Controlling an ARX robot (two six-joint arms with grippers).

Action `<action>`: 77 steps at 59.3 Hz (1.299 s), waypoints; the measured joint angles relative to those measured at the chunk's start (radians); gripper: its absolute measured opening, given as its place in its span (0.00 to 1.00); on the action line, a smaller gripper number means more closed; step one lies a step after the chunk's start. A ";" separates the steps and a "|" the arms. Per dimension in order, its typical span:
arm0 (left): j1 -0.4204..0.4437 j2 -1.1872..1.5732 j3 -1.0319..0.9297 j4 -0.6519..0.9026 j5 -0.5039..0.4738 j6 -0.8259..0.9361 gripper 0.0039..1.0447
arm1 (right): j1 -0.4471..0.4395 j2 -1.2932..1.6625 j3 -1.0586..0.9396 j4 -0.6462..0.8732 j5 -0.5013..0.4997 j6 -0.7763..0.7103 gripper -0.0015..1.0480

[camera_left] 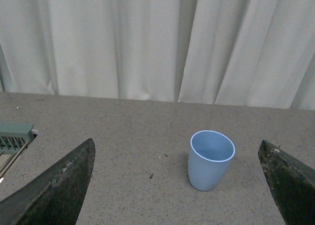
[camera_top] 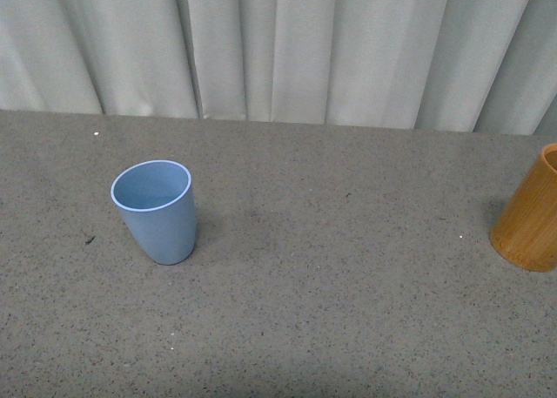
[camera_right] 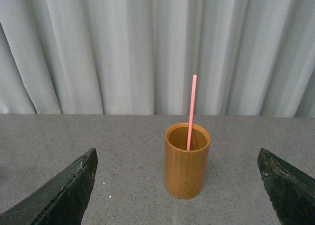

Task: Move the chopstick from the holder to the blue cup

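Preceding any grasp: shows chopstick (camera_right: 191,112) standing near-upright in holder (camera_right: 186,171), toward the right edge of the desk (camera_top: 331,285), and blue cup (camera_top: 161,215) empty toward the left, well apart. Shows right gripper (camera_right: 176,149) spread wide and empty, facing holder; left gripper (camera_left: 176,141) equally wide, facing blue cup. Likely calls next for advancing and pinching the exposed shaft above the rim.

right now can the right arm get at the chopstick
Probably yes: the chopstick sticks up well above the holder rim, straight ahead of the wide-open fingers, with nothing in between.
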 joint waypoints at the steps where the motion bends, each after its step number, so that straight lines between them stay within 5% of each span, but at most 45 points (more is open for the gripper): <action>1: 0.000 0.000 0.000 0.000 0.000 0.000 0.94 | 0.000 0.000 0.000 0.000 0.000 0.000 0.91; 77: 0.000 0.000 0.000 0.000 0.000 0.000 0.94 | 0.000 0.000 0.000 0.000 0.000 0.000 0.91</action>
